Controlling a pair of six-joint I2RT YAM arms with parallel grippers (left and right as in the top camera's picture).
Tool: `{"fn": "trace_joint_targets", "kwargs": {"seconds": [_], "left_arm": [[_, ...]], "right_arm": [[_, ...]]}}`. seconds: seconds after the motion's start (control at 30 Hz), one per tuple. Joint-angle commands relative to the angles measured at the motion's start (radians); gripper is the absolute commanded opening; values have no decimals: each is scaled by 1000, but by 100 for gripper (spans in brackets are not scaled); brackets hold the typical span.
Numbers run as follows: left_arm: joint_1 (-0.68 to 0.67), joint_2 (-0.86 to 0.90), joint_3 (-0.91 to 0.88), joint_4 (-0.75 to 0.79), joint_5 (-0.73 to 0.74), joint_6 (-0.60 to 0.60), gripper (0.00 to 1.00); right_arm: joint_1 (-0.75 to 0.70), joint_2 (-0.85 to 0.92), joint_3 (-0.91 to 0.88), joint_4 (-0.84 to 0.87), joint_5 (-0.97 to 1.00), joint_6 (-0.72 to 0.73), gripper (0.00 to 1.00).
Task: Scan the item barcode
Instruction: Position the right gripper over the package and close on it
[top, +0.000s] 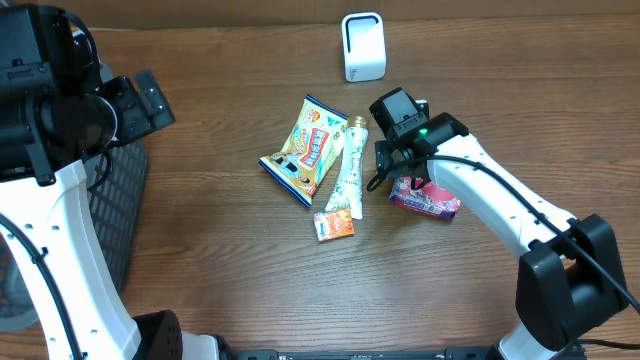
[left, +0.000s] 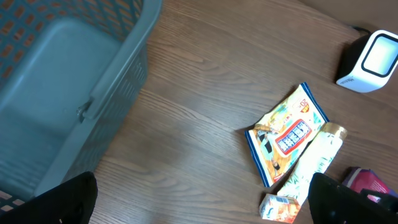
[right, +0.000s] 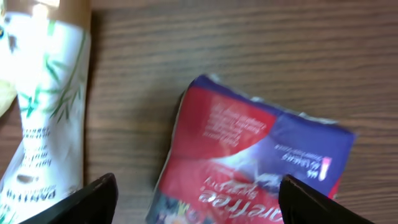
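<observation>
The right pincer (right: 196, 190) is being held spread wide just above the red packet (right: 261, 155), which is lying flat on the table (top: 200, 260); one fingertip is being kept clear of the packet's tube-side edge and nothing is being gripped. Just beside the red packet the white tube (top: 350, 170) is lying, and the snack bag (top: 308, 148) is lying past that. Farther from the red packet the white scanner (top: 363, 46) is standing, and farthest off the left pincer (left: 208, 199) is being held wide and empty.
</observation>
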Motion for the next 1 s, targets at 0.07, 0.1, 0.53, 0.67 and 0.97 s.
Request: {"fn": "trace_joint_targets", "kwargs": {"seconds": [0.07,0.1,0.53,0.67,0.97], "left_arm": [[4,3,-5,1,4,-14,100],[4,3,-5,1,4,-14,100],[4,3,-5,1,4,-14,100],[4,3,-5,1,4,-14,100],[4,3,-5,1,4,-14,100]], "right_arm": [[1,7,-41,34,76,43,82],[1,8,-46,37,77,43,82],[1,60,-98,68,103,34,82],[1,69,-99,75,111,26,83],[1,70,-126,87,156,26,83]]}}
